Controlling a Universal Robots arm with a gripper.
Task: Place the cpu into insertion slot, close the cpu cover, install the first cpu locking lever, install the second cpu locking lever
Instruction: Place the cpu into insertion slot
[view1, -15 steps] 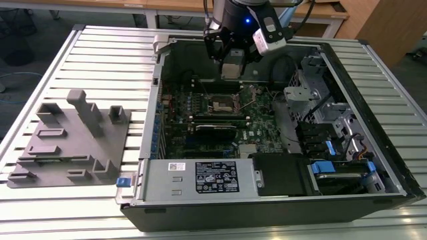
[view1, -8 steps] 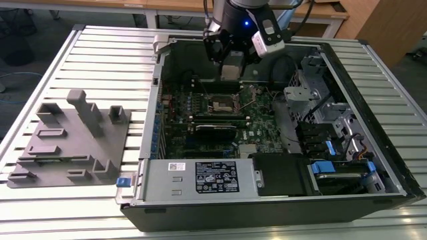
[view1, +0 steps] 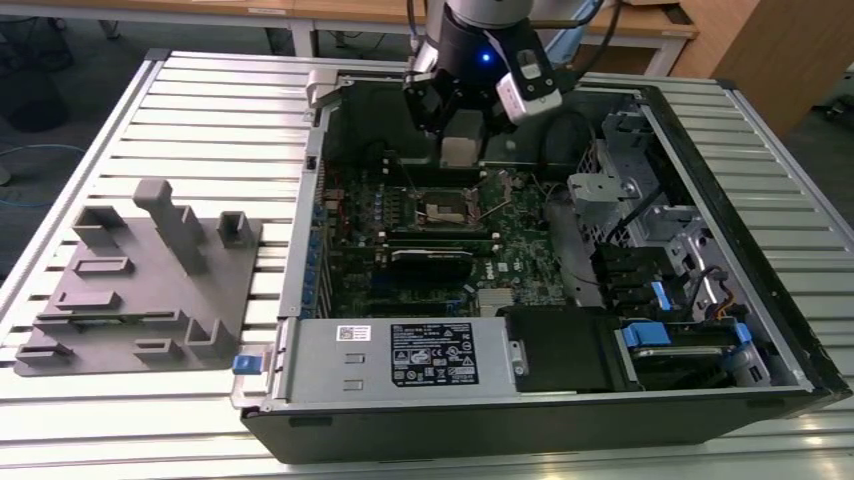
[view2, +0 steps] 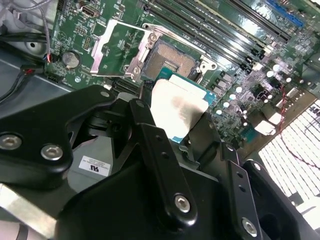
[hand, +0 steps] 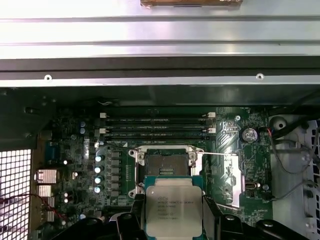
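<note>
**Chip pinched over the open socket, not yet seated**

In the upper middle of the exterior view, the gripper (view1: 458, 140) hangs inside the open computer case (view1: 300, 250). Its black fingers (hand: 133, 222) pinch the cpu (hand: 173, 210) by two opposite edges. The chip is in the air, near the insertion slot (hand: 166, 167) but short of it and not touching. In the exterior view the slot sits just below the gripper, at the centre of the green motherboard (view1: 521, 215). The cpu cover (view2: 135, 57) is flipped open beside the slot, so the dark contact bed lies bare. The main risk looks to be a skewed or offset descent. A tilted corner, or a chip sliding in that narrow edge grip, would likely land on the rim or scrape and bend the contacts. An early release could drop it crooked.
</note>
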